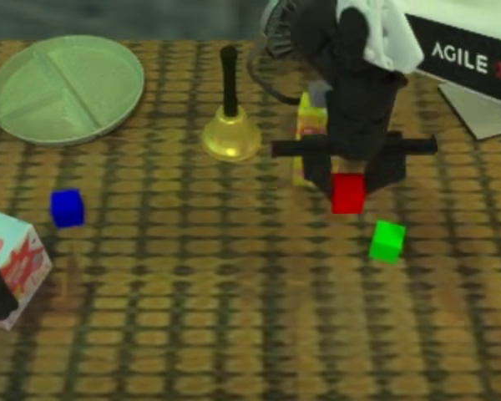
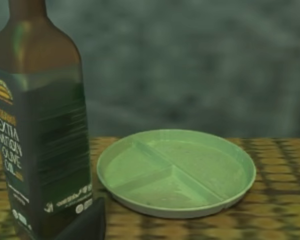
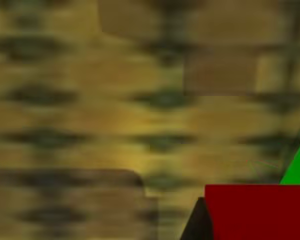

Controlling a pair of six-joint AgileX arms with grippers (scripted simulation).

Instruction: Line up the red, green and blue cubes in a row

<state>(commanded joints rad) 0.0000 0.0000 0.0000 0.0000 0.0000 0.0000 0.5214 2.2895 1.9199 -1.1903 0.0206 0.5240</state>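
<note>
the right gripper (image 1: 347,188) is clenched on the red cube (image 1: 346,194), right of centre, just beside the green cube (image 1: 387,241). lowering carelessly could knock green aside. the left gripper sits parked at the near left; its jaw state i cannot tell.

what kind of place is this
Probably a simulated tabletop test scene rather than a real room: a woven-pattern table scattered with unrelated props, such as a bell, divided plate and olive oil bottle.

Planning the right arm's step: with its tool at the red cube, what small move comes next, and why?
Probably shift the red cube away from the green cube, left toward the blue one; the right tool appears to hold it, and the blue cube lies far left.
</note>
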